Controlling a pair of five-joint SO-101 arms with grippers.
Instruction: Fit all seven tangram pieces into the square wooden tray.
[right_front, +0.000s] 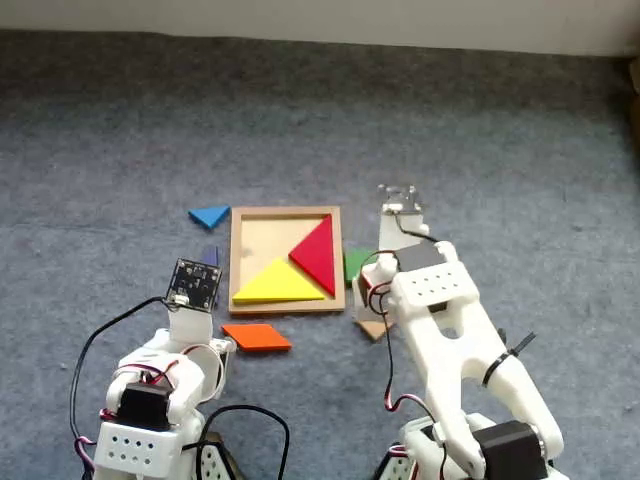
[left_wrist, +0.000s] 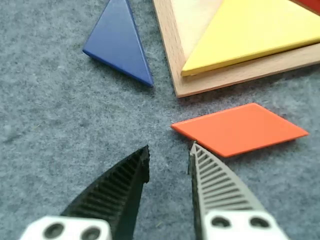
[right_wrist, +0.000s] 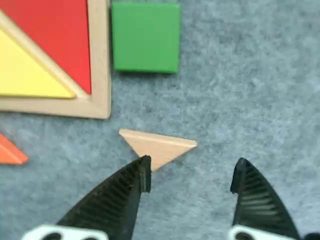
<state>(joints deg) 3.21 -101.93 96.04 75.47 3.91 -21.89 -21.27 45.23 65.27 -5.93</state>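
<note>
My left claw (left_wrist: 169, 147) hangs released, tips just beside the orange parallelogram (left_wrist: 240, 129) — it lies below the tray (right_front: 236, 260), centre of the high view, long axis left-to-right. My right claw (right_wrist: 193, 161) gapes too.

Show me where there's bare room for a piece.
Inside the wooden tray, the far-left half is bare, bordered by yellow triangle and red triangle. The carpet beyond its far rim is open. Crowded: green square and wooden triangle right, orange parallelogram in front, light blue triangle and dark blue triangle left.
</note>
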